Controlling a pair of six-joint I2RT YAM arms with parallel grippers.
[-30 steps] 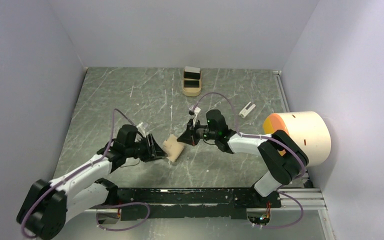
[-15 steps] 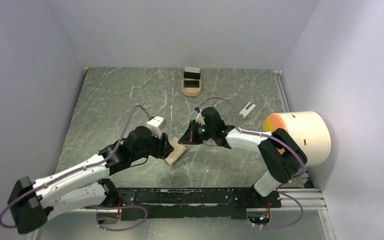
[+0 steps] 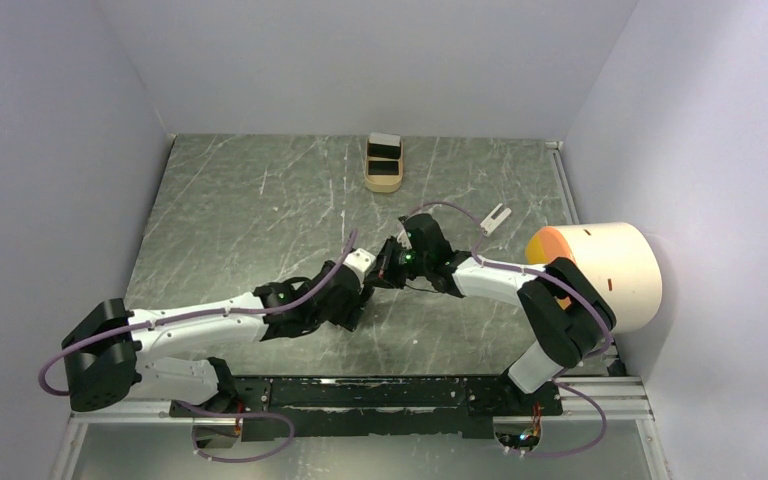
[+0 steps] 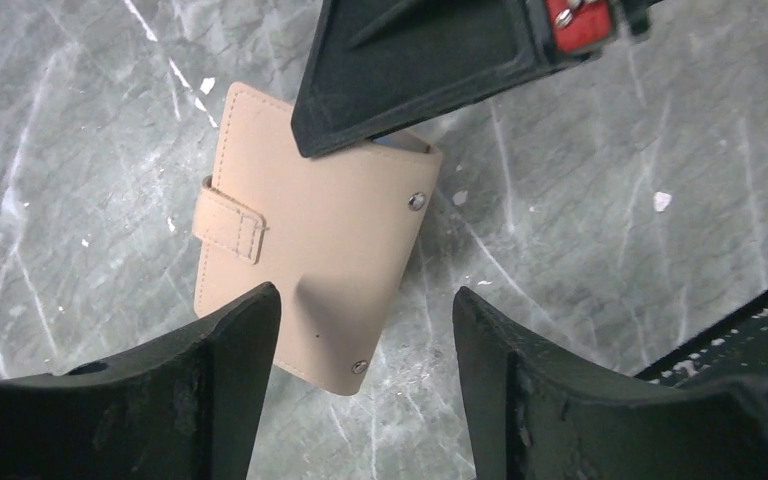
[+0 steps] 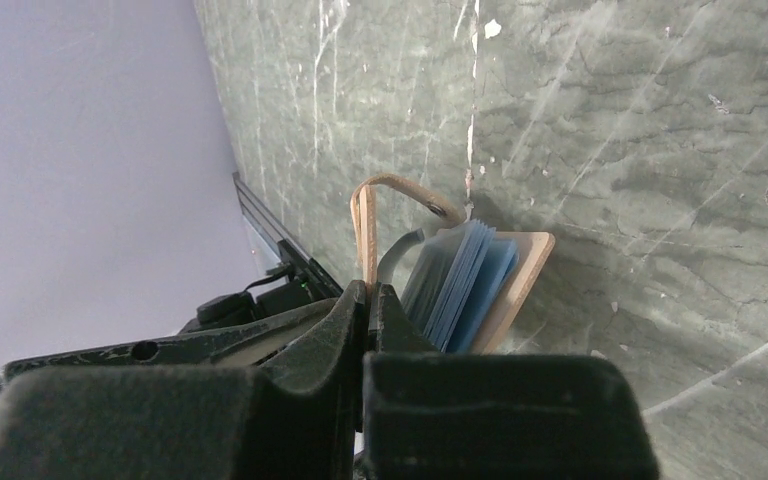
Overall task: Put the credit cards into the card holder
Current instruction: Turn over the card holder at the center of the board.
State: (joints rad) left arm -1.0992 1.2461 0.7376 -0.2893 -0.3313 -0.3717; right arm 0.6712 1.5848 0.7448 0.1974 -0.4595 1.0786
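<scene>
The left arm lies stretched low across the tabletop (image 4: 610,150) toward the right, having swung in from the left. The left pincer (image 4: 365,300) now hangs above the card holder (image 4: 330,240), its jaws spread wider than before. The right pincer (image 5: 370,295) stays clamped on the holder's tan cover. Far back, credit cards (image 3: 384,152) sit in a tray (image 3: 384,183).

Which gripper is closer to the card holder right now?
Right. The right gripper is pinching the cover of the card holder, while the left gripper hangs open above it.
</scene>
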